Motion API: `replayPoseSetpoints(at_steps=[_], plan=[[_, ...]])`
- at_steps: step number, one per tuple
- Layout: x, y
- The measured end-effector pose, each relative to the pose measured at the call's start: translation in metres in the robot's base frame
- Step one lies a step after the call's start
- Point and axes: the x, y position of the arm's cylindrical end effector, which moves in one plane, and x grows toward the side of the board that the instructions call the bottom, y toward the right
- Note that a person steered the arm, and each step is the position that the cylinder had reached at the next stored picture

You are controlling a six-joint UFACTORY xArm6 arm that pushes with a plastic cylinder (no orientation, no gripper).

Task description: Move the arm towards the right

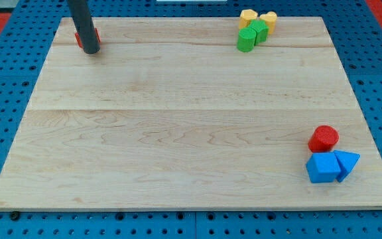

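My tip (90,50) rests on the wooden board (178,126) near its top left corner. A red block (97,34) sits right behind the rod, mostly hidden by it; its shape cannot be made out. At the view's top right, two yellow blocks (248,17) (268,19) and two green blocks (246,40) (259,30) cluster together. At the view's bottom right stand a red cylinder (323,139), a blue cube (323,168) and a blue triangular block (347,162), close together. All these are far to the right of my tip.
The board lies on a blue perforated surface (5,86). Its edges run close to the blocks at the top right and bottom right.
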Motion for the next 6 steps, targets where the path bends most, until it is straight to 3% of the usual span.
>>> replayPoseSetpoints(at_steps=[1, 2, 4, 6], plan=[[-0.01, -0.002], [0.034, 0.049], [0.075, 0.254], [0.148, 0.452]])
